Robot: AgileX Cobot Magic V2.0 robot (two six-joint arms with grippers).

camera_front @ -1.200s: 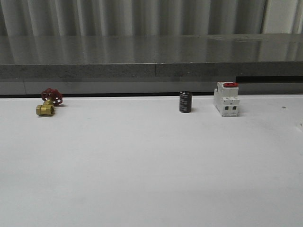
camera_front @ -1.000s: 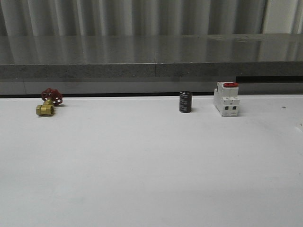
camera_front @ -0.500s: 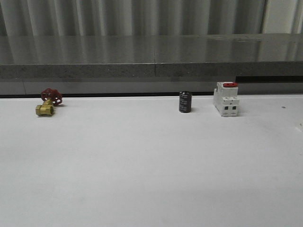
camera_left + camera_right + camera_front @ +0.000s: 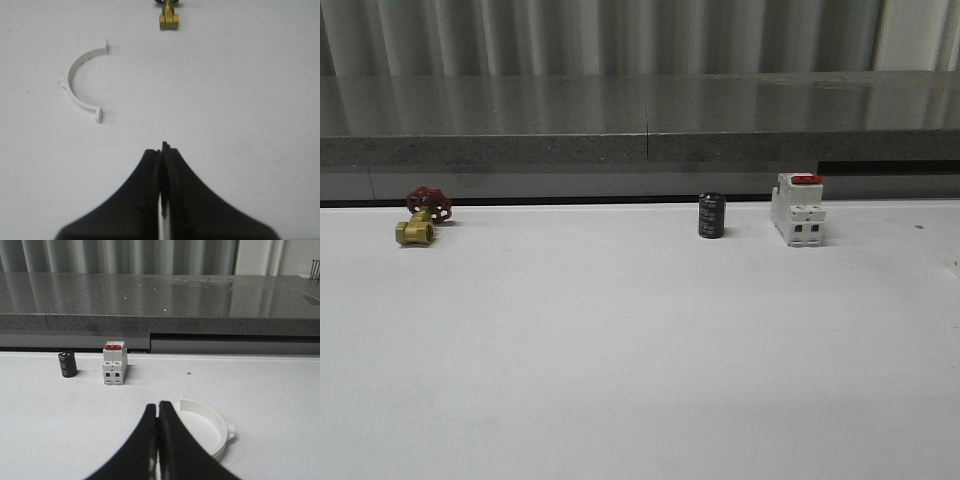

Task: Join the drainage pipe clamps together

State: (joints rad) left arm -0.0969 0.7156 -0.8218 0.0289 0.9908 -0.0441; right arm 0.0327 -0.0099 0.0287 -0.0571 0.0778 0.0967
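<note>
One white half-ring drainage pipe clamp (image 4: 78, 85) lies flat on the white table in the left wrist view, apart from my left gripper (image 4: 161, 148), which is shut with nothing between its black fingers. A second white drainage pipe clamp (image 4: 212, 426) lies on the table in the right wrist view, partly hidden behind my right gripper (image 4: 158, 406). That gripper is also shut and empty, its fingertips well above the table. A small outer nub (image 4: 230, 431) sticks out of that clamp's curve.
A brass valve with a red handwheel (image 4: 420, 218) sits at the table's back left. A black cylinder (image 4: 711, 215) and a white boxy switch with a red top (image 4: 798, 208) stand at the back right. A grey stone ledge (image 4: 640, 120) runs behind the table.
</note>
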